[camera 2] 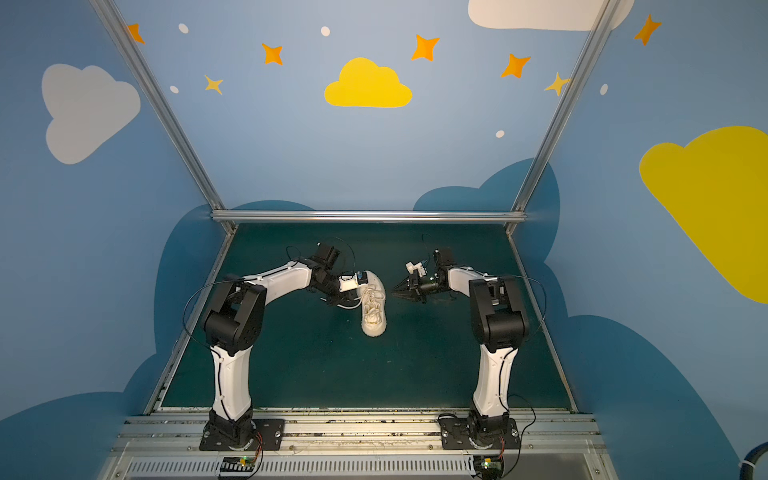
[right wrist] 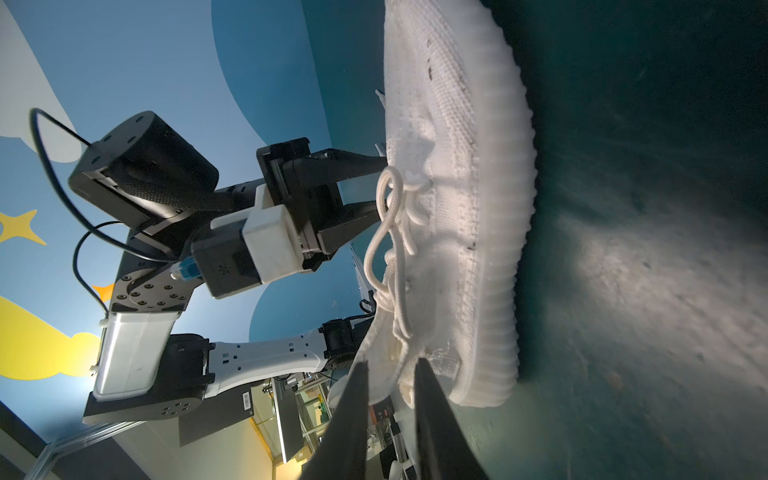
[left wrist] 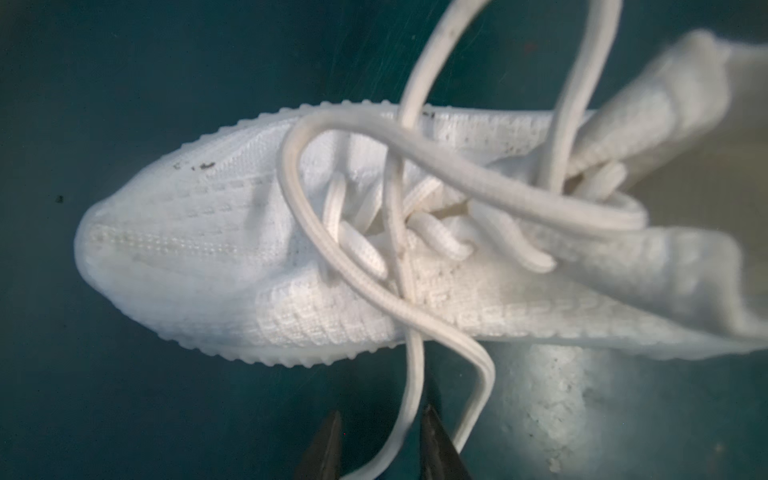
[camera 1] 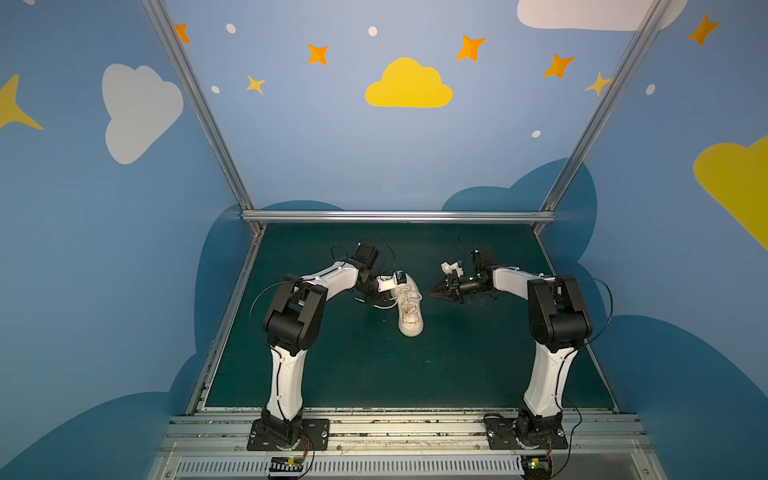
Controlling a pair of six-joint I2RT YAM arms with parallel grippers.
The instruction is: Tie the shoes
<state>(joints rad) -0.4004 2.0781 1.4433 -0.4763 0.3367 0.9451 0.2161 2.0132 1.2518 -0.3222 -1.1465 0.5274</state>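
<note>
The shoes are a single off-white knit sneaker [camera 1: 409, 309] [camera 2: 374, 309] standing on the green mat mid-table, toe toward the back wall. Its laces [left wrist: 457, 174] lie loose and crossed over the tongue. My left gripper [left wrist: 379, 417] hangs low at the sneaker's left side. It is open, and one lace strand [left wrist: 409, 395] runs down between its fingers, close against one of them. A folded lace loop [left wrist: 478, 399] lies just outside them. My right gripper [right wrist: 390, 372] [camera 1: 434, 293] hovers to the sneaker's right, apart from it, narrowly open and holding nothing.
The green mat [camera 1: 374, 374] is boxed in by blue painted walls and an aluminium rail [camera 1: 399, 216] at the back. Slotted metal rails [camera 1: 395, 424] carrying both arm bases run along the front edge.
</note>
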